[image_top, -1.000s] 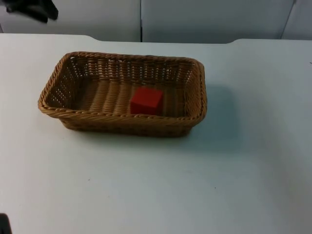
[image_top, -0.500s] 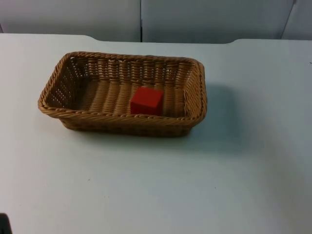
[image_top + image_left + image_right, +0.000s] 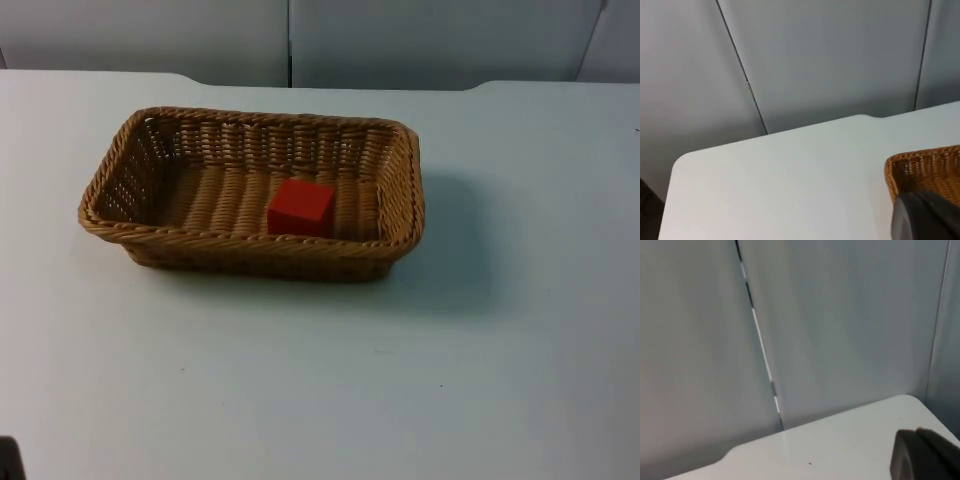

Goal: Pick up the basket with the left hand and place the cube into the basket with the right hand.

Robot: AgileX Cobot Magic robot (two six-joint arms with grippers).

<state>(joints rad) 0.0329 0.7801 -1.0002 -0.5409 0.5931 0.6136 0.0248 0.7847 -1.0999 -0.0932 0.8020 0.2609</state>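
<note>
Left gripper [image 3: 925, 217] near basket [image 3: 250, 190] corner, right gripper [image 3: 925, 455] over table [image 3: 400, 380]; we can't tell either's grip. Cube [image 3: 301, 207] inside basket.

Tan woven wicker basket [image 3: 250, 250] (ribbed weave), red cube [image 3: 301, 208], white table [image 3: 400, 380], grey partition wall [image 3: 420, 40]

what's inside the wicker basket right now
A single red cube sits on the floor of the basket, right of centre and toward the near wall. That wall hides the cube's bottom edge and the floor strip beside it.
</note>
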